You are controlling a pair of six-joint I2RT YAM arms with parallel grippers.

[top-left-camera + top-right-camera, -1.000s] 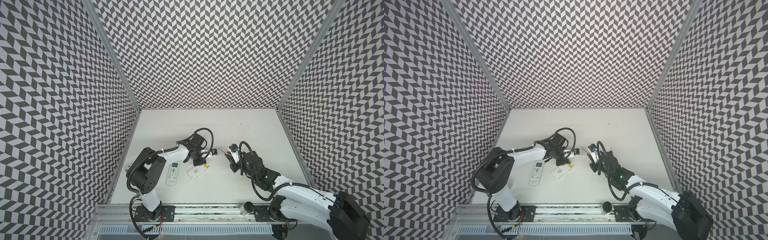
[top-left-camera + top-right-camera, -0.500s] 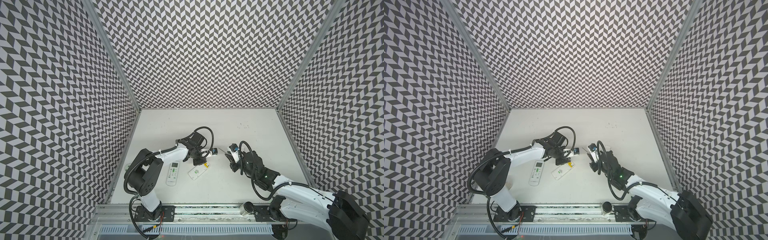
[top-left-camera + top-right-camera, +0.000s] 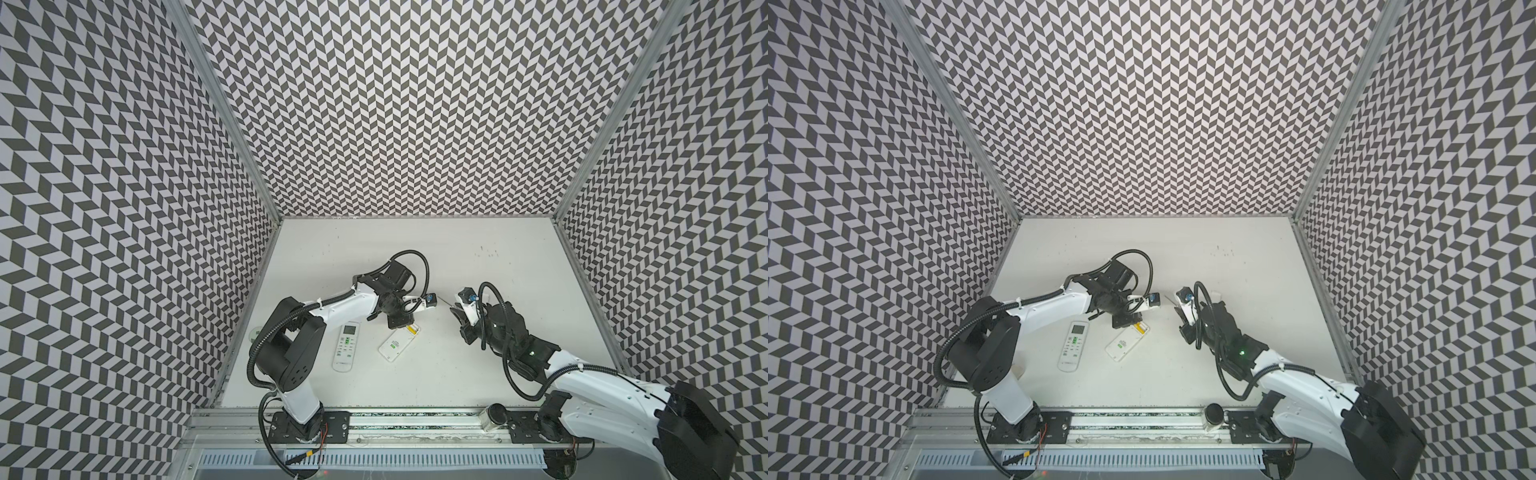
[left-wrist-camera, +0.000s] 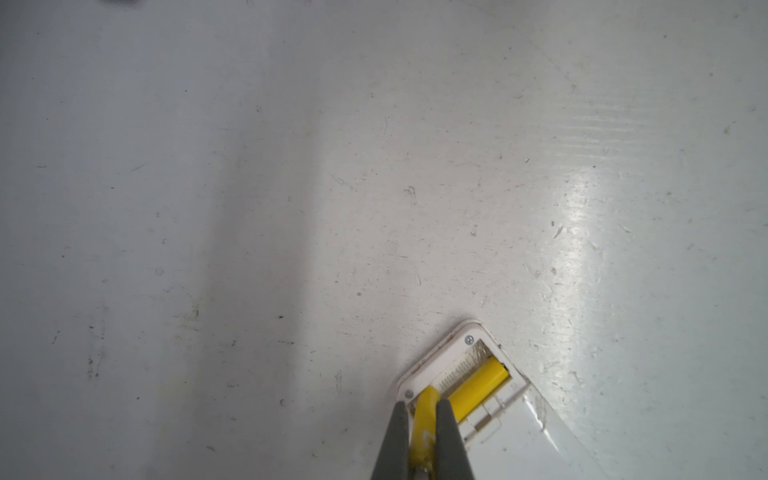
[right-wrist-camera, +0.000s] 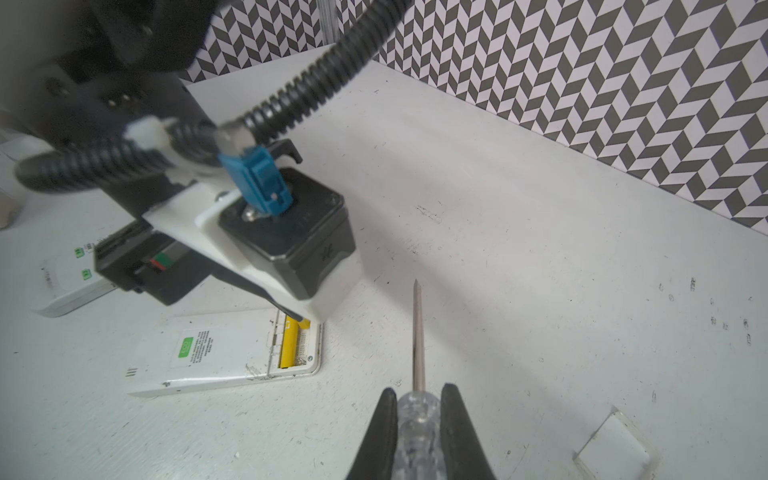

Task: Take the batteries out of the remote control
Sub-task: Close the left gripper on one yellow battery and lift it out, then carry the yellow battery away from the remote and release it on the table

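Down on the table [image 4: 291, 166], my left gripper [image 4: 420, 405] had just clamped a battery [image 4: 424, 432] at lower centre, ready for lifting out; my right gripper [image 5: 419, 391] pinched the screwdriver [image 5: 415, 419].

No legible text anywhere. Face-down remote [image 5: 153, 365]: back label [image 5: 203, 345] with green square and fine print, too small to read. Second remote [image 5: 70, 286]: green button icons, blurred. Camera housing [image 5: 307, 253]: faint embossed mark, unreadable.
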